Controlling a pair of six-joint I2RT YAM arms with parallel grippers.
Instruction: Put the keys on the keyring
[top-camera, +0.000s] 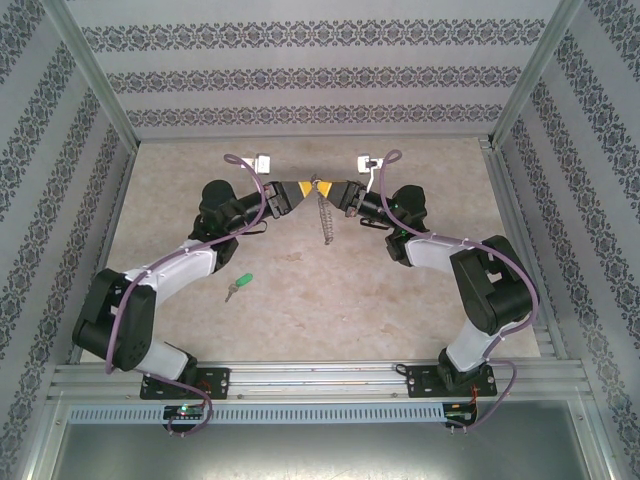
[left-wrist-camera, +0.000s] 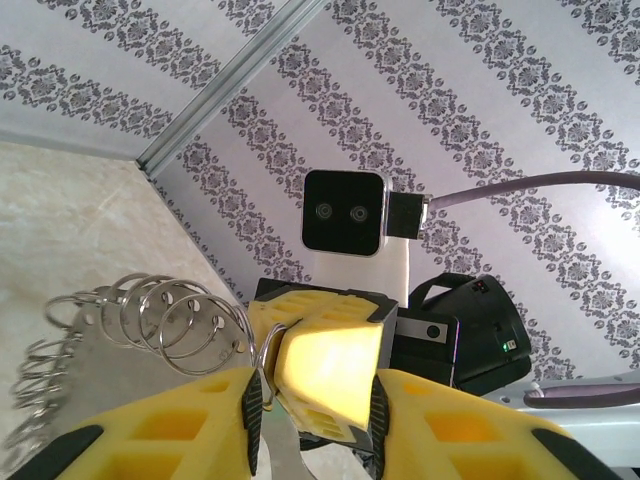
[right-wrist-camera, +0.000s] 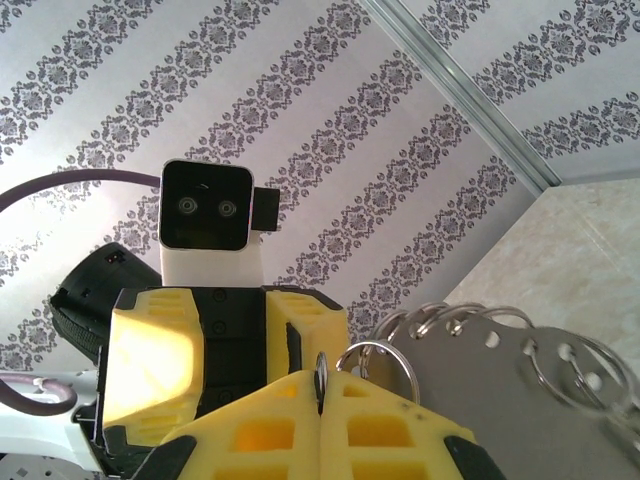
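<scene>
For the right end effector (right-wrist-camera: 320, 385): clenched shut, yellow tips pressed together on a thin wire of the keyring (top-camera: 322, 218). For the left end effector (left-wrist-camera: 315, 400): released, jaws parted and straddling the right one's closed tip, nose to nose with it, one wire just beside its left pad; cannot tell whether touching. Both held over the far middle of the counter (top-camera: 400, 300), reaching inward from either side. Under that meeting point, hanging from the right grip: the keyring, grey metal, fringed with a row of small wire loops, fanned out as round rings in both wrist views. Well apart from it, lying flat on the near-left part of the counter, just beside the left arm (top-camera: 175, 270): the green-headed key (top-camera: 238, 287), short silvery blade pointing toward the near edge, untouched, not yet on the ring.
</scene>
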